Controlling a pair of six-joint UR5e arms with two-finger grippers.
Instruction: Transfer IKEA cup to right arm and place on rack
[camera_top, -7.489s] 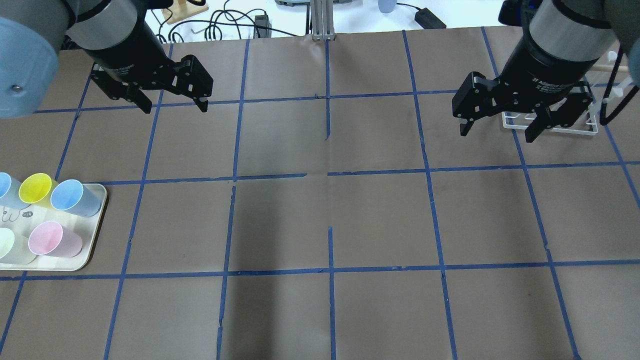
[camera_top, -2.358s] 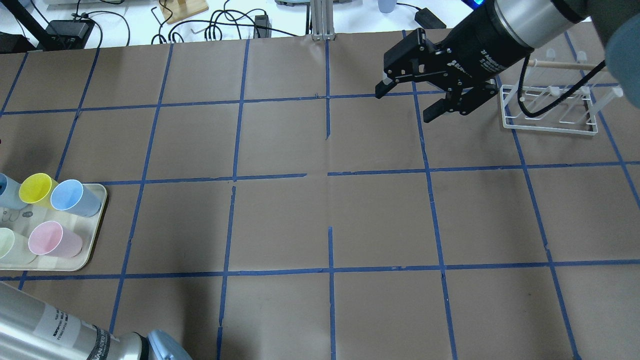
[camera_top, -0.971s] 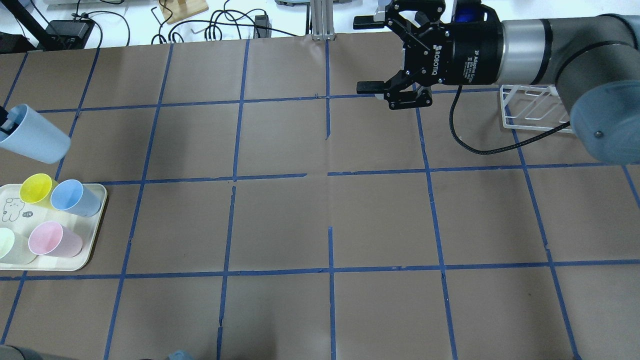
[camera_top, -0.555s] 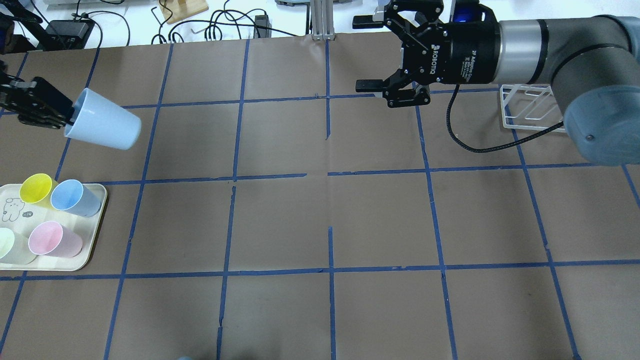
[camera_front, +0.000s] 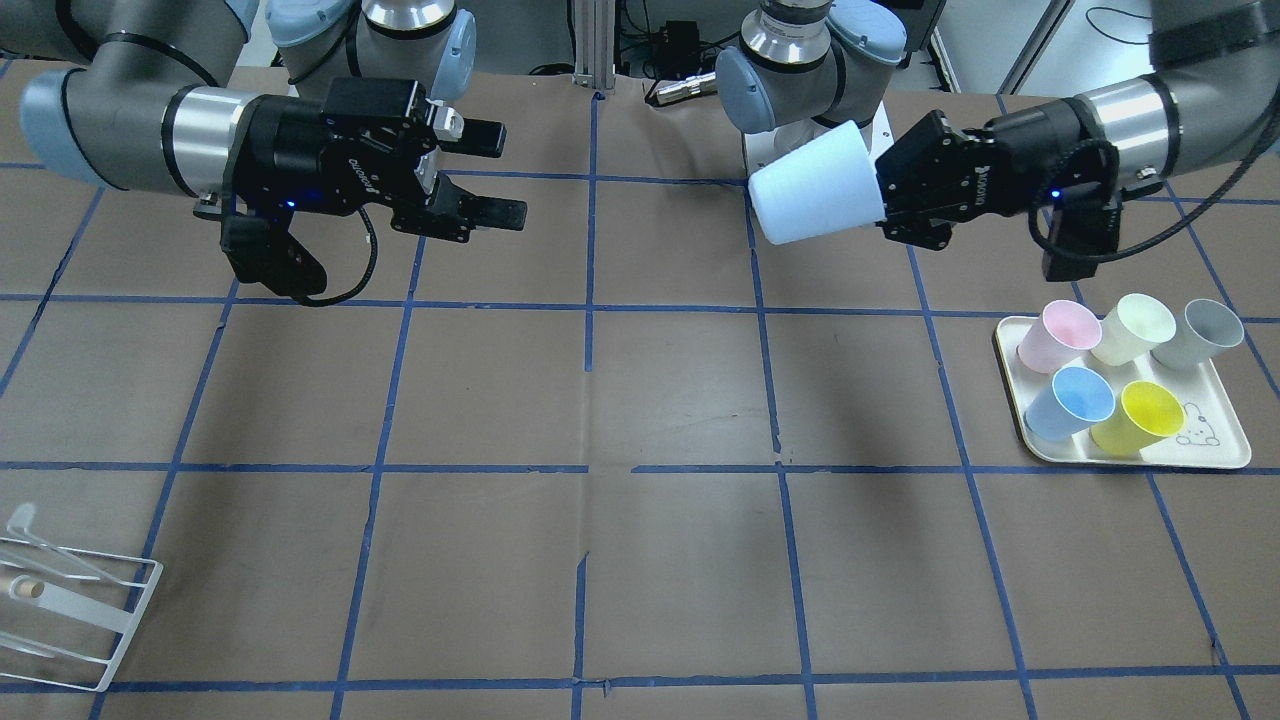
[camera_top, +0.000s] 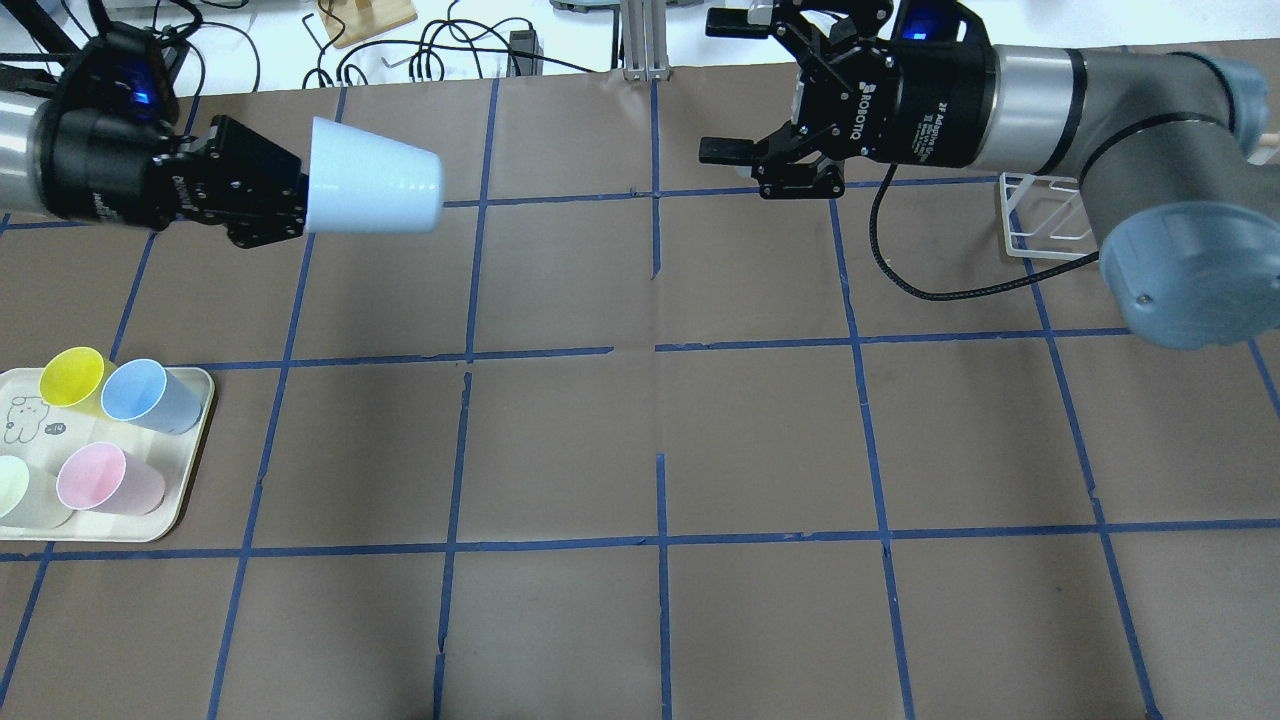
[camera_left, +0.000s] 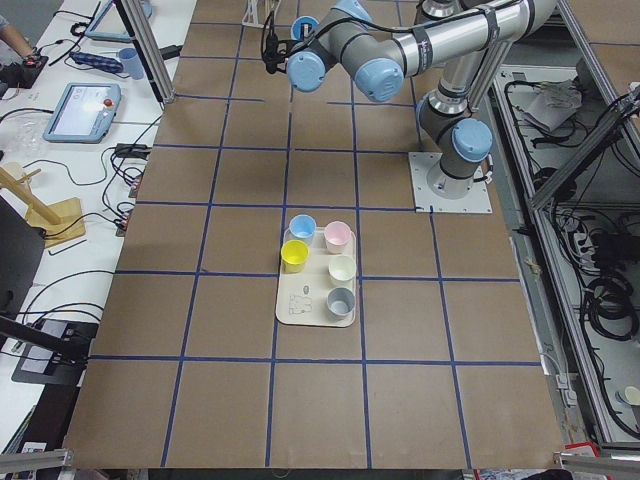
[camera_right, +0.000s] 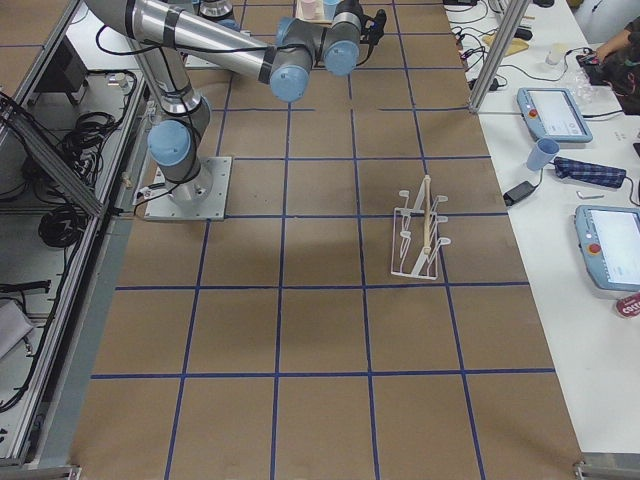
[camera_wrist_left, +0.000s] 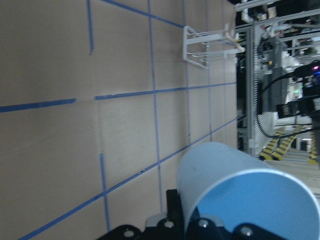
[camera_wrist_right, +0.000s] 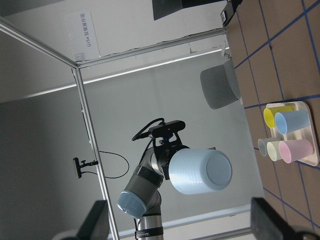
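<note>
My left gripper (camera_top: 290, 192) is shut on the rim of the IKEA cup (camera_top: 372, 190), a pale blue tumbler. It holds the cup sideways above the table, base towards the right arm. In the front view the cup (camera_front: 815, 185) is at upper right with the left gripper (camera_front: 885, 195) behind it. My right gripper (camera_top: 712, 88) is open and empty, turned sideways and facing the cup across a gap; it also shows in the front view (camera_front: 505, 172). The right wrist view shows the cup's base (camera_wrist_right: 200, 170) ahead. The white wire rack (camera_top: 1040, 215) stands behind the right arm.
A cream tray (camera_top: 190, 440) at the left front holds several cups, among them a sky-blue one (camera_top: 135, 390), a yellow one and a pink one. In the front view the tray (camera_front: 1225, 455) also holds a grey cup (camera_front: 1200, 330). The rack (camera_front: 60, 600) is at the lower left there.
My left gripper has carried the cup from the far left towards the table's middle and levelled it. The right gripper has moved towards the cup, turned sideways and stays open.
</note>
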